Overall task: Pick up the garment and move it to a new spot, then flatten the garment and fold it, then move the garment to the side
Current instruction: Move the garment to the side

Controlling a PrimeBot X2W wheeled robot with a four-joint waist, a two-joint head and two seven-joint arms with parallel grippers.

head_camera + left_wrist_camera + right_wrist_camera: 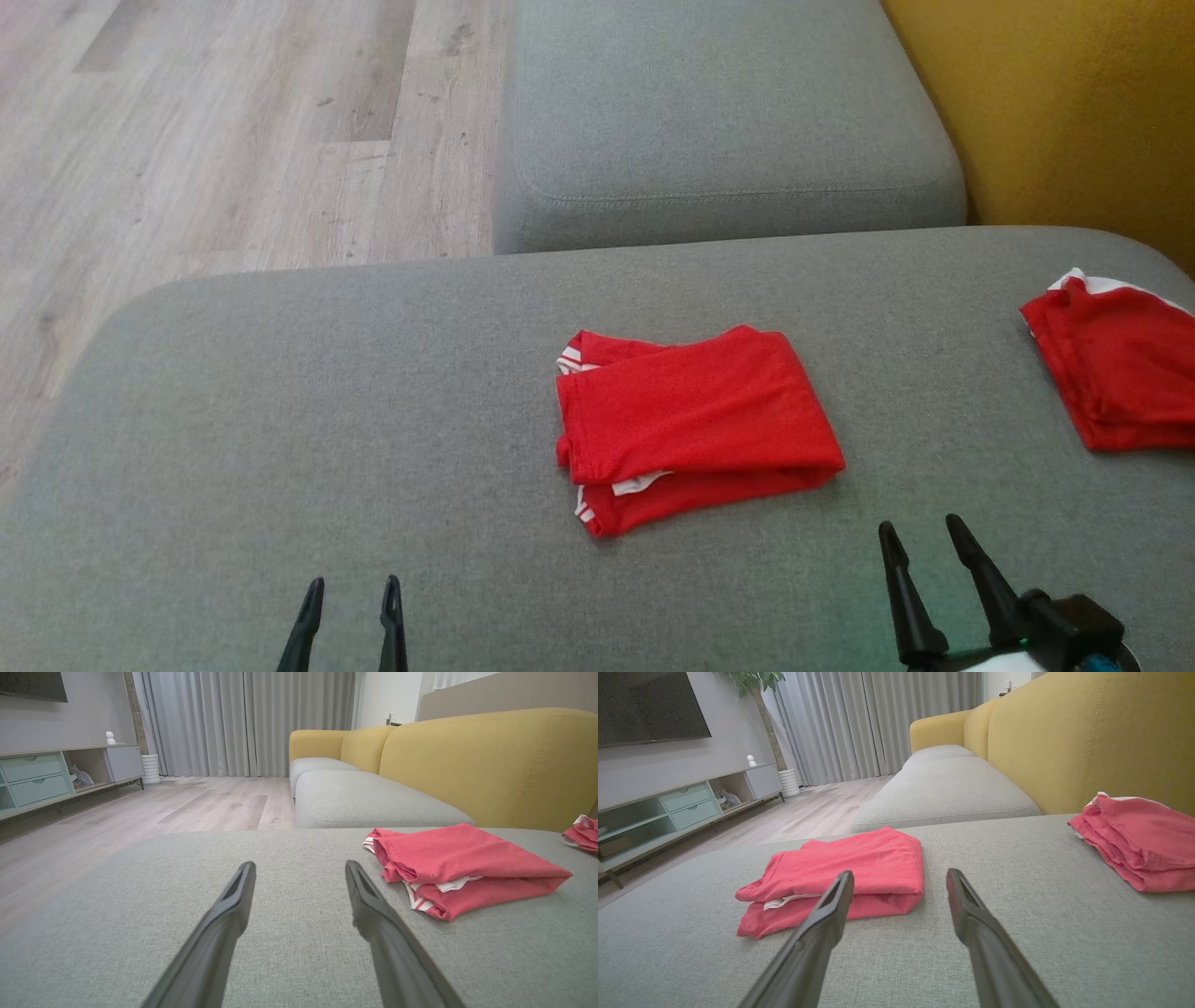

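Two red cloths lie on the wide grey woven-fabric sofa cushion (280,420). The folded red garment with white trim (695,420) rests flat near the cushion's middle, a white-striped edge peeking out along its left side. The second folded red cloth (1116,364) lies well apart at the cushion's right edge, near the yellow upholstered backrest (1055,103). The left gripper (354,581) hovers over the near-left of the cushion, jaws spread and empty, apart from the garment. The right gripper (919,523) is near the garment's near-right corner, fingers parted, holding nothing and not touching it.
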